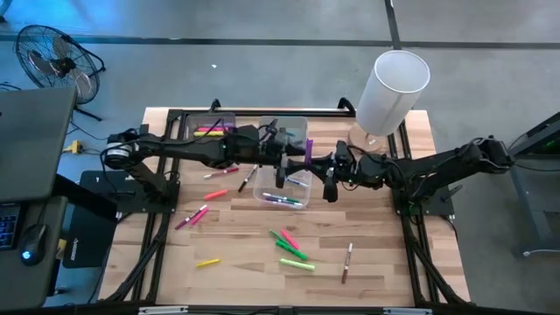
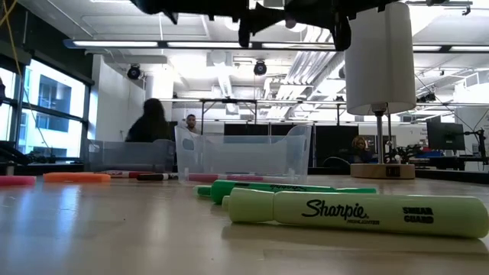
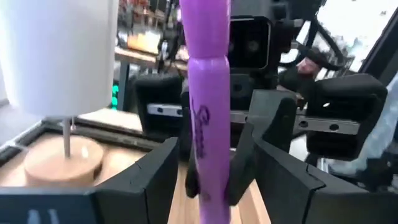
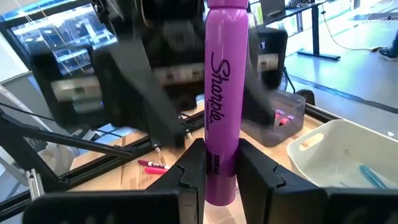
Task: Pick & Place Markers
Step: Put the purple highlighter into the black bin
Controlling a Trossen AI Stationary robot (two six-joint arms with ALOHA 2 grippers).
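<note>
Right gripper (image 4: 219,168) fingers clamped on upright purple "Sharpie" marker (image 4: 222,93), left gripper (image 3: 205,180) fingers wide around it.

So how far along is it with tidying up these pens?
Partly done. A few markers already lie in the clear bin and the grey bin. Right now the purple marker is between both arms above the clear bin: the right gripper is shut on it, and the left gripper brackets it too. About a dozen loose markers are left scattered on the table.
</note>
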